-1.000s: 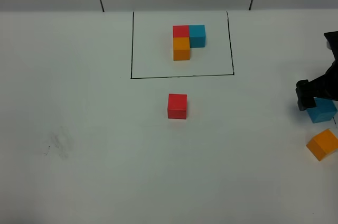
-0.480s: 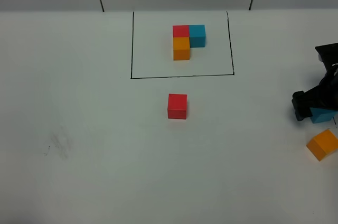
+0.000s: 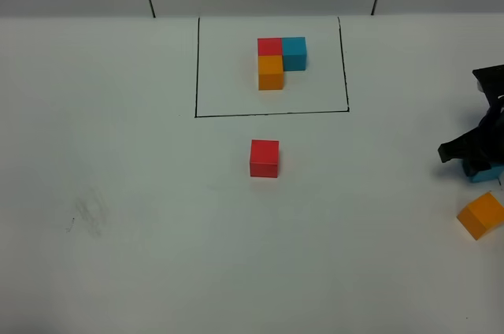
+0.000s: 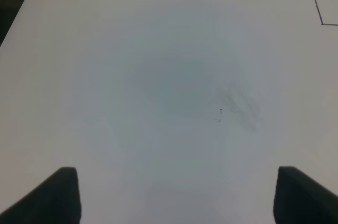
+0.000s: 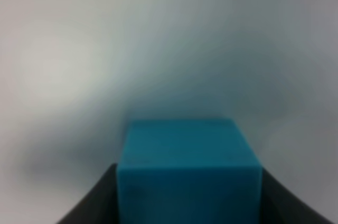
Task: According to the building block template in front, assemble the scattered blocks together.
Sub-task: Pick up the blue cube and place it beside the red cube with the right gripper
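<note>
The template (image 3: pixel 279 58), a red, blue and orange L, lies inside a black drawn frame (image 3: pixel 268 114) at the back. A loose red cube (image 3: pixel 264 158) sits just in front of the frame. A loose orange cube (image 3: pixel 481 215) lies at the far right edge. My right gripper (image 3: pixel 475 159) is down over the loose blue cube (image 3: pixel 483 174), which is mostly hidden under it. In the right wrist view the blue cube (image 5: pixel 189 166) fills the gap, with both dark fingers (image 5: pixel 92 203) against its sides. My left gripper (image 4: pixel 177 197) is open and empty over bare table.
The white table (image 3: pixel 118 192) has a faint grey smudge (image 3: pixel 87 216) at the left, also shown in the left wrist view (image 4: pixel 240 108). A corner of the black frame line (image 4: pixel 317 7) shows in the left wrist view. A grey wall runs along the back.
My right gripper has come down over the blue cube and its fingers have drawn in against it. The cube now shows less. The red and orange cubes have not moved.
</note>
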### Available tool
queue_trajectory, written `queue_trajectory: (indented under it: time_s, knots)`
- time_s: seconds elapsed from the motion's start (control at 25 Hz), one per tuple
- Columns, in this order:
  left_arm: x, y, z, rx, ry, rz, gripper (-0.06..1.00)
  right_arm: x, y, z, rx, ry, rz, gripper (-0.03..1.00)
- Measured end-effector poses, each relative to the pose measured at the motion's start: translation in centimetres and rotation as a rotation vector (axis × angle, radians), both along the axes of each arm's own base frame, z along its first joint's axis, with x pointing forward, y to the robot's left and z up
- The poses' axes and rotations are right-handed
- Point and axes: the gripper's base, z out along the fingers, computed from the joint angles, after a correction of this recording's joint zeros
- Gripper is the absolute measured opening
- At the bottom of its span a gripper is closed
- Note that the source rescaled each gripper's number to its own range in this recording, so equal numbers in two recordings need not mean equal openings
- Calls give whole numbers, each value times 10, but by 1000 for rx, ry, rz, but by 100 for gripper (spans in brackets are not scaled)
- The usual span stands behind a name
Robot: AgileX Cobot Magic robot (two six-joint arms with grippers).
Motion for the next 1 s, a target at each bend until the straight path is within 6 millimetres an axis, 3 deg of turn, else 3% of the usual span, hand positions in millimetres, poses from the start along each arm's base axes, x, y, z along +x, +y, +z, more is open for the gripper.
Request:
queue_trajectory:
  time_s: [0.2,0.36,0.52,0.68,1.0]
  knots:
    - [0,0,0,-1,0,1,67,3,14,24,-41,-56,152,28]
    - [0,0,0,-1,0,1,67,5,50,47,-95,-48,448,28]
    - [0,0,0,-1,0,1,67,5,89,58,-132,-2,759,28]
    - [0,0,0,-1,0,1,67,7,124,60,-134,-7,934,28]
    - [0,0,0,-1,0,1,67,11,167,41,-143,61,1118,28]
